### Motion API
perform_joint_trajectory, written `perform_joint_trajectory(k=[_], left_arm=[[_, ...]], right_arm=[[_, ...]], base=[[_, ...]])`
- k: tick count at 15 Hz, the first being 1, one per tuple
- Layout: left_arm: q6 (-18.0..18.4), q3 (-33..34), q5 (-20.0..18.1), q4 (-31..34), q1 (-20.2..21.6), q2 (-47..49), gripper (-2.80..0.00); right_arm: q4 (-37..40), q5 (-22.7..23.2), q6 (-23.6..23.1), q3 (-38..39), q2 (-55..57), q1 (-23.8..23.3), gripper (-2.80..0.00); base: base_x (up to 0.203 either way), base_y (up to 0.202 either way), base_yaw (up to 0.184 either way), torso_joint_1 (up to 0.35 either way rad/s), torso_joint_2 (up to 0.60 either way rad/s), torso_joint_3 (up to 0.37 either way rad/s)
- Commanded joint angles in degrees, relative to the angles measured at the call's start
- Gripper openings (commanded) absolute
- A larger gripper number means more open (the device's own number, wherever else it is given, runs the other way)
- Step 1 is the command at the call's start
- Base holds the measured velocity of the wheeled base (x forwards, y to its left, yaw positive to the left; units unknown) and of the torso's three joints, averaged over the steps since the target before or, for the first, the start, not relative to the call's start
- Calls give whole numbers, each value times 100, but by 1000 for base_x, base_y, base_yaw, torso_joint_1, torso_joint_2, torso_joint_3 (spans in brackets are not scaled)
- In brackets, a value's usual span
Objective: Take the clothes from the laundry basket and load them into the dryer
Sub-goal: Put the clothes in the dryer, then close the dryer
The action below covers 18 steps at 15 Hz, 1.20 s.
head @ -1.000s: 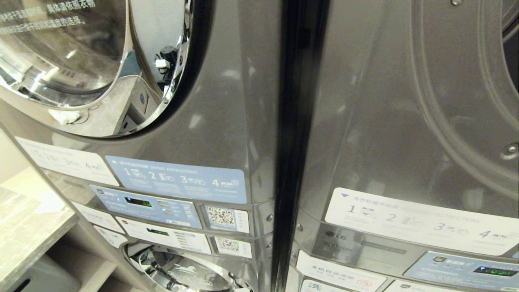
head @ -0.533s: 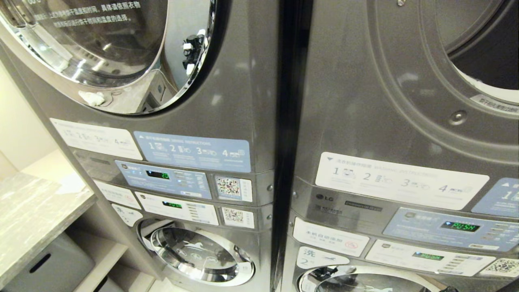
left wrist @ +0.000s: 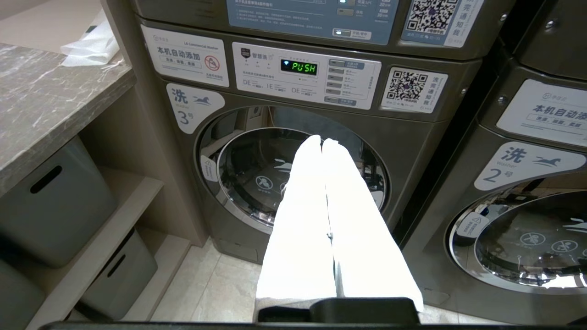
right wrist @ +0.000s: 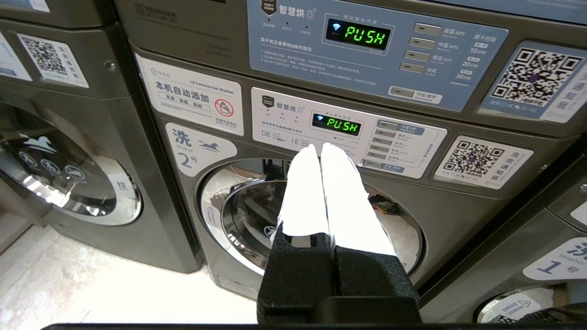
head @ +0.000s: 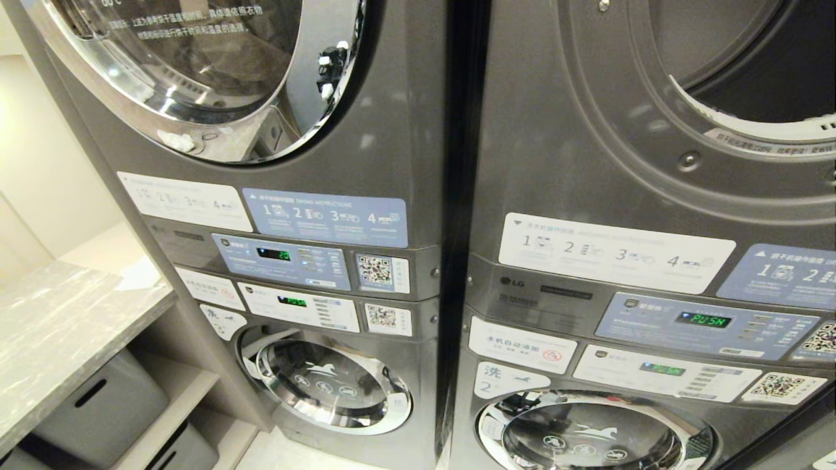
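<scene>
Facing two stacked washer-dryer towers beside a marble counter, the open dryer drum waits upper right; no basket or clothes visible, left gripper and right gripper pressed together empty, so loading seems unstarted.

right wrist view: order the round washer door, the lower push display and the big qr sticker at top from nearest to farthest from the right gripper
1. Lower PUSH display: just past the tips of the right gripper.
2. Round washer door: below the tips, beside the shut fingers. Close to call with the first.
3. Big QR sticker: far off on the upper panel, clearly farthest.
</scene>
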State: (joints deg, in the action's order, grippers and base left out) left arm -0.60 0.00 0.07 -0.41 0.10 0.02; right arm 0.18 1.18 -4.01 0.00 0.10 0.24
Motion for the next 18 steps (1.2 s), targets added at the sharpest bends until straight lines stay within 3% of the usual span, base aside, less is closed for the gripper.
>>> perform_joint_trajectory(k=[1, 6, 14, 18], left_arm=[[-2, 9, 1, -2, 6, -2, -280], [-2, 9, 1, -2, 0, -2, -280], [0, 9, 0, -2, -1, -2, -280], [-2, 9, 1, -2, 8, -2, -280]], right_arm=[[-1, 5, -3, 0, -1, 2, -280], [-1, 5, -3, 0, -1, 2, -280], [-1, 5, 24, 0, -1, 2, -280], [-1, 5, 41, 0, -1, 2, -280]], base=[[0, 0, 0, 27, 7, -5], [0, 0, 0, 0, 0, 0], [-3, 6, -161, 2, 3, 0], [0, 0, -25, 0, 1, 0]])
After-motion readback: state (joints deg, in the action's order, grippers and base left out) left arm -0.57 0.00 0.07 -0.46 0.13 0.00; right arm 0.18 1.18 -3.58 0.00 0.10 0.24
